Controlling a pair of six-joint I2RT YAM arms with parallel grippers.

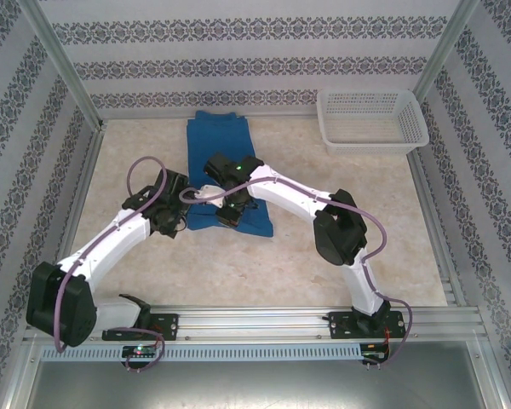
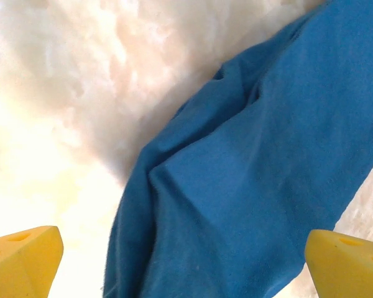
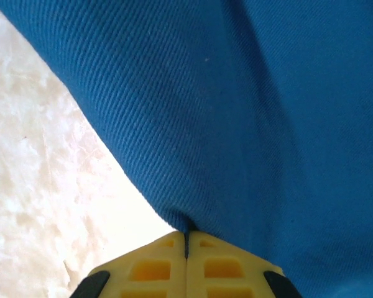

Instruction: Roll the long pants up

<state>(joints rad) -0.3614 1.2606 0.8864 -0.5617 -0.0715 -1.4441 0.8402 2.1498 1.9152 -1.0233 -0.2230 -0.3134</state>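
Fabric of the long pants (image 3: 248,112) is being pinched at its near edge by the right gripper (image 3: 186,239), jaws shut tight on it. The left gripper (image 2: 183,242) is being held just over the cloth's left side, jaws spread wide. The pants are being supported by the table (image 1: 324,247), mid-back, well left of the white basket (image 1: 370,119).

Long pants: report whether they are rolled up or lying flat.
Lying flat, not rolled: the long pants stretch out as one long strip, and the right hand pinches just one edge of the cloth.

Robot test enclosure, aluminium frame (image 1: 264,318), patterned wall panels (image 1: 238,34), marble-look tabletop (image 1: 324,256)
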